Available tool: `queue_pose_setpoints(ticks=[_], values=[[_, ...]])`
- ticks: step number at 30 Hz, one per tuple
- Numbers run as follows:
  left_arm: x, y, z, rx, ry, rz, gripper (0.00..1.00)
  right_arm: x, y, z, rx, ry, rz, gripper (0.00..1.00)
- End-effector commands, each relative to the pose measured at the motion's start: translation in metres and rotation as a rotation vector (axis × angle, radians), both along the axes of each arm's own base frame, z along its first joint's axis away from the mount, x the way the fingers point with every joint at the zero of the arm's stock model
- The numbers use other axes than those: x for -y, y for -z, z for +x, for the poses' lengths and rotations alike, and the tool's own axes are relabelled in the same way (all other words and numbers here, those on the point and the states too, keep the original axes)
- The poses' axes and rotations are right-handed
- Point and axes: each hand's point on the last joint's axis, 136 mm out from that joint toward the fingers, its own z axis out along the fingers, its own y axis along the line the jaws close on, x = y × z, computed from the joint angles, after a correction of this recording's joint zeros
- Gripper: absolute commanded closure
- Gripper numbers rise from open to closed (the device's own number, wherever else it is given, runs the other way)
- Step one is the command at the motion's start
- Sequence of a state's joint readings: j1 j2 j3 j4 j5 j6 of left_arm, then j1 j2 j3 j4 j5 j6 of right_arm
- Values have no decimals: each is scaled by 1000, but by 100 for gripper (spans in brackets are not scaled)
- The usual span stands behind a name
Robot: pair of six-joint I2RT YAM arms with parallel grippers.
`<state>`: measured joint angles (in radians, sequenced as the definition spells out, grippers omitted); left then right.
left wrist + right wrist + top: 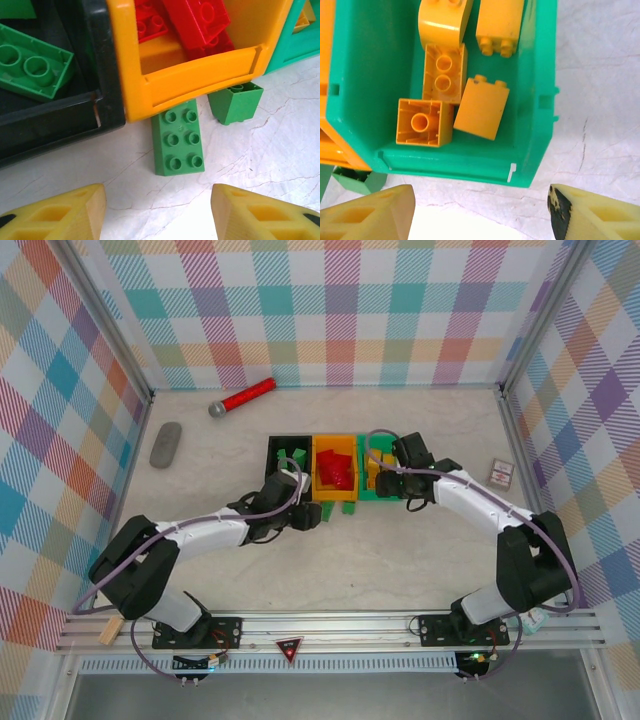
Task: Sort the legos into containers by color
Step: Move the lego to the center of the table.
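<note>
3 bins (334,439) in a row; 2 bricks (178,137) on the table (260,165) before the middle bin (200,75)

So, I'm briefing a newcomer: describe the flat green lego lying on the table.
Find the orange bin, middle of the three. On the table at its front wall lies a flat green lego. Unlike the taller green one beside it, it shows six studs.

Green lego (235,102) — in front of orange bin (200,75)
</note>
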<state>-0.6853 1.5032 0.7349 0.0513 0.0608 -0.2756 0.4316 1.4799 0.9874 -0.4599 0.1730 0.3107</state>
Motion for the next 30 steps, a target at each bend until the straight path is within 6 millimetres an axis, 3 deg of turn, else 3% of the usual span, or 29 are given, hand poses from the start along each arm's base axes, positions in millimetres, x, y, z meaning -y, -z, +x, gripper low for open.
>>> queue_pose_setpoints(ticks=[1,7,16,22,25,30], values=[[11,2,0,-13,55,16,42,7,3,5,41,21,-18,29],[23,24,-4,-54,90,106,42,8,14,0,66,12,-8,29],[32,38,4,-82,83,216,42,21,24,-11,171,60,22,28],[38,48,3,-77,81,310,44,19,24,-11,171,57,30,28],[37,51,1,-68,74,366,48,16,25,-10,164,50,46,28],[33,51,-4,-66,66,434,65,14,26,-10,160,48,54,28]])
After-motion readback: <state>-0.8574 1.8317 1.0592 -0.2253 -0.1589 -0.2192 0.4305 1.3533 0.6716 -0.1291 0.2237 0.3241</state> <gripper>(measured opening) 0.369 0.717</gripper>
